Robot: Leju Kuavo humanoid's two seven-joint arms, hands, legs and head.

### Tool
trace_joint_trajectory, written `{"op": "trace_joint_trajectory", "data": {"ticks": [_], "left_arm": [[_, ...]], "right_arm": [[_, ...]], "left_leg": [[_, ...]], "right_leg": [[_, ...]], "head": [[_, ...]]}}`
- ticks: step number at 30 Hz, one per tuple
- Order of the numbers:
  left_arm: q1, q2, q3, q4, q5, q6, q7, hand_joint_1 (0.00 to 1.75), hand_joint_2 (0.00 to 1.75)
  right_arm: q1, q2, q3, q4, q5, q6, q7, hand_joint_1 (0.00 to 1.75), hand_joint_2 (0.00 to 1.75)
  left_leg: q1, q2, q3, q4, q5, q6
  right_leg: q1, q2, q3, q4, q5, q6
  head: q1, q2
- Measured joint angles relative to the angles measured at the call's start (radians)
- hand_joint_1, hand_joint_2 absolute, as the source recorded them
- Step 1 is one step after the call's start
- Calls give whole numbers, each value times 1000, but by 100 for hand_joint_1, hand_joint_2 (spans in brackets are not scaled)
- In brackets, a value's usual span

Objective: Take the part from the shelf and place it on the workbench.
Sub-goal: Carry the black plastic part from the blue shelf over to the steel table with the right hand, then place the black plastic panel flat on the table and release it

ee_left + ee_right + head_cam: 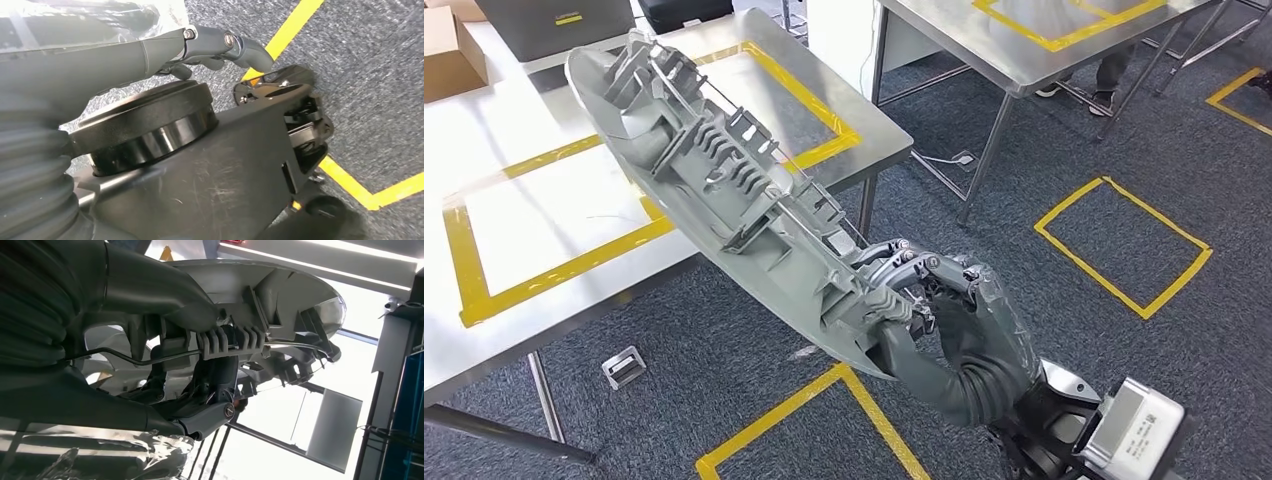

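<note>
**Spotter:** While you look at the head view, find the part (714, 190) first: a long grey moulded plastic piece with ribs, clips and a thin metal rod along its inner face. It runs from about 11 o'clock down toward 5 o'clock, ribbed side up, and no end of it rests on anything.

**Operator:** Who has it?

**Spotter:** Your right hand (944, 315) grips its lower end, fingers (894, 262) wrapped over the ribbed edge. The right wrist view shows the same hold: the right hand (195, 405) is clamped around the part (280, 295) with dark fingers under the rod.

**Operator:** And where is it against the bench?

**Spotter:** Its upper end hangs over the far side of the workbench (534, 230), the steel table at your 10 o'clock with a yellow tape rectangle (564, 262) on its top. Its lower end hangs over the grey carpet (1064, 130), off the table's edge.

**Operator:** Your left hand?

**Spotter:** You see the left hand (220, 45) in the left wrist view, fingers open with nothing in them, above carpet and yellow tape.

**Operator:** Anything else around?

**Spotter:** A yellow tape square (1122, 245) lies on the floor at 3 o'clock, another tape corner (824, 420) at 6 o'clock, a small metal bracket (623, 366) on the carpet at 7 o'clock, a second steel table (984, 45) at 1 o'clock, and a cardboard box (449, 50) at 10 o'clock.
</note>
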Motion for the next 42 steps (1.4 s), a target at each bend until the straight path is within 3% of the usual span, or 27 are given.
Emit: {"op": "trace_joint_trajectory", "data": {"ticks": [2,3,4,6,8,11,13,17,18,19,20,21,23,27,29,32,33,34,36,37,39,42], "left_arm": [[1,-1,0,0,0,0,0,0,175],[2,-1,0,0,0,0,0,0,175],[3,-1,0,0,0,0,0,0,175],[3,-2,0,0,0,0,0,0,175],[1,-3,0,0,-2,0,0,0,175],[0,-4,0,-1,-3,0,1,0,175],[-3,-3,0,0,-4,0,2,0,175],[-3,-2,0,0,-5,1,1,0,175],[-3,-1,0,0,-4,1,1,0,175],[-2,-1,0,0,-4,1,1,0,175],[-1,0,0,0,-4,1,1,0,175],[0,0,0,0,-4,1,1,0,175],[3,0,0,0,-4,1,2,0,175],[5,1,0,0,-3,0,1,0,175],[3,0,0,0,-3,0,1,0,175],[3,0,0,0,-3,0,1,0,175],[3,0,0,0,-3,0,1,0,175],[4,0,0,0,-3,0,1,0,175],[4,-1,0,0,-3,0,2,0,175],[4,-2,0,0,-3,0,1,0,175],[3,-4,0,0,-3,0,1,0,175],[2,-4,0,0,-3,0,1,0,175]], "right_arm": [[2,0,0,0,0,0,0,175,175],[2,0,0,0,0,0,0,175,175],[2,0,0,0,0,0,0,175,175],[2,0,0,0,0,0,0,175,175],[1,0,0,1,0,0,0,175,175],[1,1,-1,0,0,0,0,175,175],[1,2,-2,0,0,0,0,175,175],[2,3,-4,0,0,-1,0,175,175],[3,3,-4,0,0,-1,0,175,175],[3,3,-4,0,0,-1,0,175,175],[4,3,-4,0,0,-1,0,175,175],[4,4,-4,0,0,-1,0,175,175],[4,4,-5,1,0,-1,0,175,175],[5,4,-8,0,0,-1,1,175,175],[5,4,-9,0,0,-1,1,175,175],[7,4,-9,0,0,-2,1,175,175],[7,4,-9,0,0,-2,1,175,175],[7,4,-9,0,0,-2,1,175,175],[8,4,-9,0,0,-2,1,175,175],[7,4,-9,0,0,-2,1,175,175],[7,4,-10,1,0,-2,1,175,175],[7,4,-12,0,0,-2,1,175,175]], "left_leg": [[-2,-1,11,0,-12,2],[-2,-1,20,1,-20,1],[-2,-3,31,1,-29,0],[-3,-5,54,0,-47,-5],[-4,-5,65,-3,-61,-16],[-5,-3,79,-2,-69,-32],[-4,-2,64,44,-81,-41],[2,-1,-66,251,-154,-58],[3,-1,-81,258,-147,-61],[5,-1,-82,231,-117,-62],[7,-1,-71,176,-66,-63],[8,-1,-59,122,-23,-61],[4,2,-42,37,13,-50],[-1,5,-22,12,5,-13],[3,4,-10,8,1,-3],[0,4,2,8,-13,6],[-2,3,8,8,-20,6],[-3,1,17,8,-27,6],[-4,-1,37,7,-42,3],[-4,-2,45,7,-49,0],[-5,-2,53,5,-58,-10],[-6,-1,62,14,-65,-26]], "right_leg": [[-1,0,-78,94,-16,4],[-1,0,-96,95,5,3],[0,0,-94,58,46,1],[3,0,-57,-68,140,-7],[9,-1,-30,-155,165,-19],[11,0,-10,-182,151,-38],[7,0,13,-194,145,-48],[5,-1,43,-200,122,-55],[5,0,53,-199,114,-54],[4,1,64,-199,106,-52],[4,1,77,-198,97,-49],[4,2,88,-197,88,-46],[4,2,99,-193,73,-34],[3,2,101,-170,55,-11],[1,1,61,-97,28,-2],[0,1,-58,76,-22,3],[1,1,-82,93,-12,2],[2,1,-88,74,17,-2],[6,1,-58,-42,110,-13],[10,1,-41,-99,137,-19],[18,1,-21,-161,151,-29],[15,2,0,-184,142,-40]], "head": [[3,0],[4,0],[6,0],[9,0],[13,0],[16,0],[12,0],[5,0],[4,0],[3,0],[1,0],[-1,0],[-6,0],[-5,0],[1,0],[12,0],[14,0],[15,0],[17,0],[17,0],[19,0],[21,0]]}}
